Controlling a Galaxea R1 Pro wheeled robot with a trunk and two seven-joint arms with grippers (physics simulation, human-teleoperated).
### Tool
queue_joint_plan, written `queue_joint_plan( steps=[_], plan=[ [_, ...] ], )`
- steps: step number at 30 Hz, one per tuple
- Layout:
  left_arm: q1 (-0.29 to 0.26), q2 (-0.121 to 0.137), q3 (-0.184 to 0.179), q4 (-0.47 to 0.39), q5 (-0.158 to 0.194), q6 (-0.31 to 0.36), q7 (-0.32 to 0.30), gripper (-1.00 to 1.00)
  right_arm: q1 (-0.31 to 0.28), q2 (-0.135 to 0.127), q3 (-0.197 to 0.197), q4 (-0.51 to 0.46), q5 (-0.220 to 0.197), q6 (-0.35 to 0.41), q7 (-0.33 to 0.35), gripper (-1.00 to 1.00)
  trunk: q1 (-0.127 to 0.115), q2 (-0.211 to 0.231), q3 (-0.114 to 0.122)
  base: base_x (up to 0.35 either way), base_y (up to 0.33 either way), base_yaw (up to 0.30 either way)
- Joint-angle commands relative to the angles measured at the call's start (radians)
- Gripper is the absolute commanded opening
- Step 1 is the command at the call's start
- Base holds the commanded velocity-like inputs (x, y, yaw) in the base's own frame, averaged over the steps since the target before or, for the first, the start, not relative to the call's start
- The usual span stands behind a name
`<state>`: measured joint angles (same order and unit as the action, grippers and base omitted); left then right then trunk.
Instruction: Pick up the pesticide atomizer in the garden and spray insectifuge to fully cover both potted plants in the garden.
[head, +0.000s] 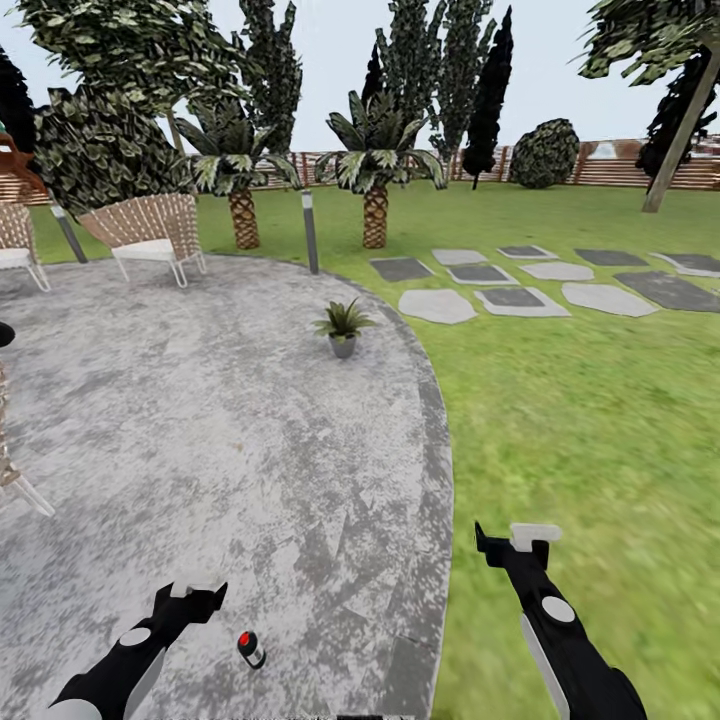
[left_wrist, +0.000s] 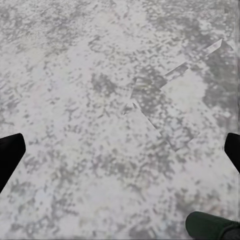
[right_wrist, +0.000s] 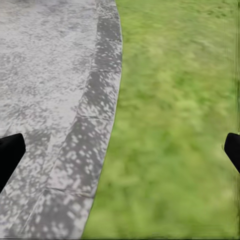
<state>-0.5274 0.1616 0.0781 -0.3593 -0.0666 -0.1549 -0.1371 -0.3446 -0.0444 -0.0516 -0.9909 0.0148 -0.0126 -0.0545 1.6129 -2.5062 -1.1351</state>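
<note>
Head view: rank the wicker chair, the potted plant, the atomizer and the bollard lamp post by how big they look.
1. Wicker chair, largest.
2. Bollard lamp post, tall but thin.
3. Potted plant.
4. Pesticide atomizer, smallest, though nearest the camera, so it is truly small. Chair and post stand farther off, so they are really bigger than they look.

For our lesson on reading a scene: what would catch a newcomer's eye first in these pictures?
The round grey patio fills the near left, curving against bright lawn on the right. A small potted plant stands alone near the patio's far edge, before two palms. Close in, the atomizer with its red top stands on the paving, just right of the open left hand; the right hand hangs over grass.
</note>
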Motion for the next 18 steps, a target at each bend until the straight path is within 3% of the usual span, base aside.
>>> queue_joint_plan(
  steps=[1, 12, 18],
  plan=[
    [0.0, 0.0, 0.008, 0.0, -0.007, -0.003, -0.007, 1.0, -0.001, 0.0, 0.001, 0.0, 0.001, -0.001, -0.004, 1.0, 0.0, -0.001, -0.005, 0.0, 0.0, -0.249],
    [0.0, -0.001, 0.007, 0.0, -0.007, -0.004, -0.007, 1.0, -0.001, 0.005, 0.002, 0.0, 0.002, -0.001, -0.005, 1.0, 0.005, -0.003, -0.047, 0.0, 0.0, -0.07],
    [0.0, -0.002, 0.006, 0.0, -0.008, -0.005, -0.007, 1.0, -0.001, 0.007, 0.003, 0.003, 0.002, -0.001, -0.005, 1.0, 0.008, -0.005, -0.07, 0.0, 0.0, -0.248]
  ],
)
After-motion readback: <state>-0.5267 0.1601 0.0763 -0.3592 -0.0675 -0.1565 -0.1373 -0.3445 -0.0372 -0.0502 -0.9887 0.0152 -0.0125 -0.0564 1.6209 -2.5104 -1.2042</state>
